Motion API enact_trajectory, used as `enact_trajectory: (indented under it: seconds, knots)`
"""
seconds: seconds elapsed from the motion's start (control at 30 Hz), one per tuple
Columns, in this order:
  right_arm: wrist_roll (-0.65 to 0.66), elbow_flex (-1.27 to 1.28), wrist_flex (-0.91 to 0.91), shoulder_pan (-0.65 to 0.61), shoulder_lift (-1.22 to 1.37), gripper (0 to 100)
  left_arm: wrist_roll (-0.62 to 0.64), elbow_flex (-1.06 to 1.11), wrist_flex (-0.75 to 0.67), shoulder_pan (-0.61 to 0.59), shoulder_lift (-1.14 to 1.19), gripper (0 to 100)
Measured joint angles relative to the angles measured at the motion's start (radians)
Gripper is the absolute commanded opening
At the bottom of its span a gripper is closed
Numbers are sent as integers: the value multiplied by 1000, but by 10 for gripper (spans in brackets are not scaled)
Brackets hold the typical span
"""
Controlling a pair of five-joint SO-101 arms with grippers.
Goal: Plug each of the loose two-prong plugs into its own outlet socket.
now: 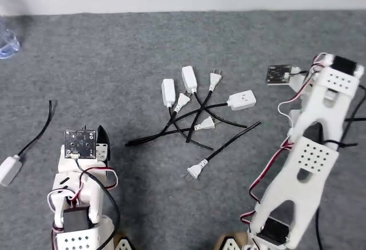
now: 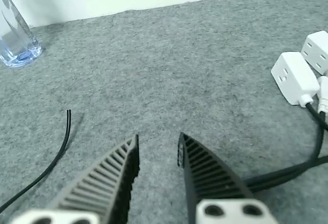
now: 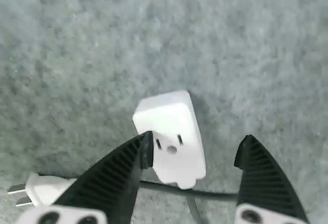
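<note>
A fuzzy grey mat (image 1: 114, 61) is covering the table. In the middle of the high view a tangle of thin, glossy black cables (image 1: 171, 129) is lying crossed over itself. Smooth white plastic pieces are sitting at the cable ends. Two blocky sockets (image 1: 168, 91) are lying side by side at the far side of the tangle, a third socket (image 1: 241, 99) is resting off toward the right arm, and a fourth socket (image 1: 8, 169) is lying well apart near the left edge. Small flat plugs (image 1: 194, 171) with two bare metal prongs are lying among the cables, one of them alone on the near side.

The right wrist view is giving detail the high view is not. The right gripper (image 3: 198, 141) is holding its black fingers spread wide, with a round-cornered socket block (image 3: 171, 134) lying on the mat between them. The block's face is turned up, showing two slots and a round hole. Whether a finger is touching it cannot be told. A plug is lying just beside it with its prongs pointing away.

In the left wrist view the left gripper (image 2: 158, 138) is keeping its ridged, pointed fingers slightly apart over bare mat, pinching nothing. This view is also showing the paired sockets off to one side, a clear bottle (image 2: 15, 39) by the wall and a loose cable end (image 2: 64, 137).
</note>
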Motion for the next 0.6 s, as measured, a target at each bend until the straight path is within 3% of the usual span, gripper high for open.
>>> enact_trajectory:
  seconds: [0.5,0.6]
  knots:
    - [-9,77,3,46,43,253,0,0,0,0,0,115]
    - [-11,137,3,49,26,192,0,0,0,0,0,115]
